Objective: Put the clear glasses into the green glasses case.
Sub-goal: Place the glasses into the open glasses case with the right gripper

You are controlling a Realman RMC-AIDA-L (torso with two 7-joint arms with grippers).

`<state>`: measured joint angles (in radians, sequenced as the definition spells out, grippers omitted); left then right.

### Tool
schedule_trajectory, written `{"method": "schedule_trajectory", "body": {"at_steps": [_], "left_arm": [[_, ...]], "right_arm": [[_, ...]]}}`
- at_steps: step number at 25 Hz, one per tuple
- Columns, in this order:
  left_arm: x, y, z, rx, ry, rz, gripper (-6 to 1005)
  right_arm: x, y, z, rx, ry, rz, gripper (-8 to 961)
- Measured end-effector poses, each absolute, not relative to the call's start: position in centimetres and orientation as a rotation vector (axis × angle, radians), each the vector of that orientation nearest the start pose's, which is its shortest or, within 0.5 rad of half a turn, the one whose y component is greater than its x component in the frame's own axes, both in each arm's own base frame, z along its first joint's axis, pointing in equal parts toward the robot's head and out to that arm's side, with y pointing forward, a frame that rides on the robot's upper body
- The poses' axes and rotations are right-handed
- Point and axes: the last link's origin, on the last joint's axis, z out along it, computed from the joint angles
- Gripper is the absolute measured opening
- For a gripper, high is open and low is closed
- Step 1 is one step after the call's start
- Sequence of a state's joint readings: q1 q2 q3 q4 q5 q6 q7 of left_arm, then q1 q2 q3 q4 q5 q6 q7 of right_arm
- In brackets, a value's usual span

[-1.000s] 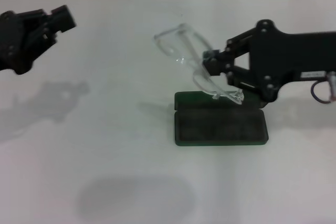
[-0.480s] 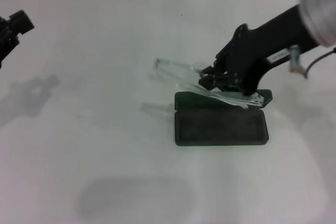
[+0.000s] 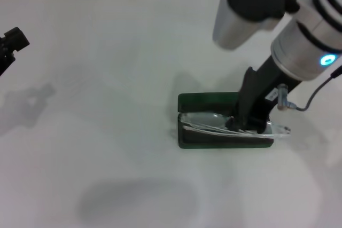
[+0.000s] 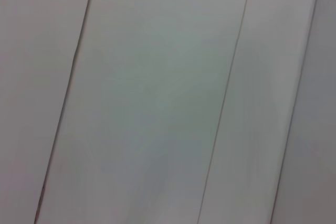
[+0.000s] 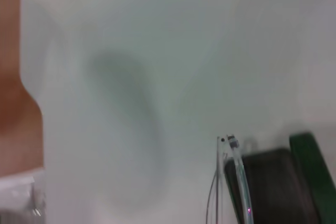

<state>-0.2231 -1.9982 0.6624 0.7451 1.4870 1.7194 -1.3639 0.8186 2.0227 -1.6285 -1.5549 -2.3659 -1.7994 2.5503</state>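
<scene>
The green glasses case [image 3: 206,101] lies open in the middle of the white table, lid flat toward the back. The clear glasses [image 3: 209,124] are held in the air above the case's front half, and one clear tip pokes past the case's right end. My right gripper [image 3: 248,125] points down above the right part of the case and is shut on the clear glasses. In the right wrist view a clear arm of the glasses [image 5: 240,179] runs beside the case's dark lining and green edge [image 5: 314,177]. My left gripper [image 3: 10,42] is parked at the far left edge.
The white table [image 3: 107,132] surrounds the case on all sides, with a tiled wall at the back. A grey cable [image 3: 315,97] loops off my right wrist. The left wrist view shows only pale panels with thin seams [image 4: 226,98].
My right arm has swung over and down, carrying the glasses from above the lid to above the case's front half. The left gripper stays at the left edge.
</scene>
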Motion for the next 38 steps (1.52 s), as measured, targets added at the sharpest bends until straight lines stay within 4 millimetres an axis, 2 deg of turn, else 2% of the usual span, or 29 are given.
{"method": "schedule_trajectory", "body": {"at_steps": [6, 14, 20, 26, 38], "left_arm": [[-30.4, 27.4, 9.5, -2.266, -0.593, -1.124, 95], [-29.9, 27.4, 8.5, -2.247, -0.598, -1.171, 95], [-29.7, 26.9, 7.4, -2.208, -0.572, -1.191, 95], [-30.2, 26.5, 6.5, -2.188, -0.595, -1.202, 96], [-30.3, 26.6, 6.7, -2.191, -0.584, -1.19, 96]], "right_arm": [[7.9, 32.0, -2.1, -2.918, 0.156, -0.787, 77], [9.9, 32.3, -1.9, -2.899, -0.005, -0.866, 79], [11.0, 32.3, -3.0, -2.882, -0.162, -0.92, 79], [10.6, 32.2, -4.9, -2.829, -0.346, -0.925, 80], [9.3, 32.3, -6.7, -2.788, -0.38, -0.881, 82]]}}
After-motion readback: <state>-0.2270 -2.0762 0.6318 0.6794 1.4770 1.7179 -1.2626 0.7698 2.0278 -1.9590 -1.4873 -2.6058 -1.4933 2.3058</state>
